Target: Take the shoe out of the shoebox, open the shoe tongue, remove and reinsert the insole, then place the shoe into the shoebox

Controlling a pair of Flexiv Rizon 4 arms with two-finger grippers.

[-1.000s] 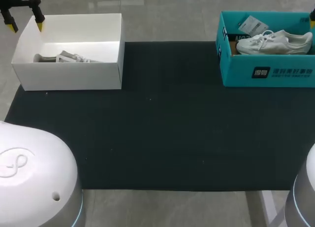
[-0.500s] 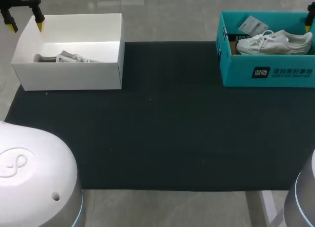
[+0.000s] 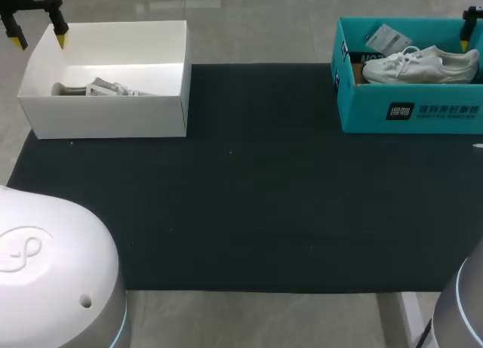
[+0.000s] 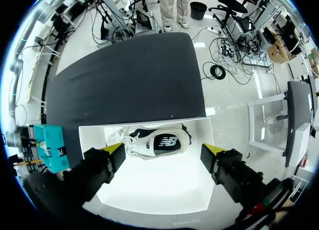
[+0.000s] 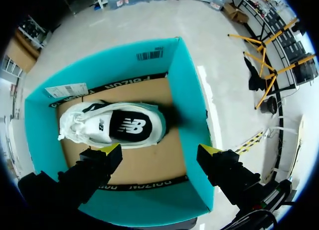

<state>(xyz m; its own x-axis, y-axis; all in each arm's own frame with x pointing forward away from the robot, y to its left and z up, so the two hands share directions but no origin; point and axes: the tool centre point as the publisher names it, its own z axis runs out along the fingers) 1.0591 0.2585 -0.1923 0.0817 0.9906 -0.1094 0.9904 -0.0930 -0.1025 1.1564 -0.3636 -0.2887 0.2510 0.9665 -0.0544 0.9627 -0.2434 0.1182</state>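
At the upper left of the head view, the left gripper (image 3: pixel 38 37) hangs over the far left corner of the white box (image 3: pixel 113 114), fingers spread wide and holding nothing. A shoe (image 3: pixel 102 87) lies low in that box against its near side. In the left wrist view this shoe sits beyond and between the open fingers, untouched, with its dark insole facing up. The dark mat (image 3: pixel 249 197) fills the middle of the frame. At the upper right stands the teal box (image 3: pixel 423 110), with a second shoe (image 3: pixel 419 65) inside, its toe pointing left, and a tag (image 3: pixel 389 38) behind it against the back wall. The right gripper (image 5: pixel 159 152) hovers over this box at the frame's right edge, where only one yellow tip shows in the head view. Its own camera shows both fingers apart and empty, above the cardboard floor just short of the second shoe. Neither shoe has left its box, so the task looks to be at its very start. The main risks lie in the descent. A finger could strike a box wall, since both grippers sit close to an edge. A pinch on soft upper or laces could slip. The light box could also ride up with the shoe or slide on the mat if nothing holds it down.
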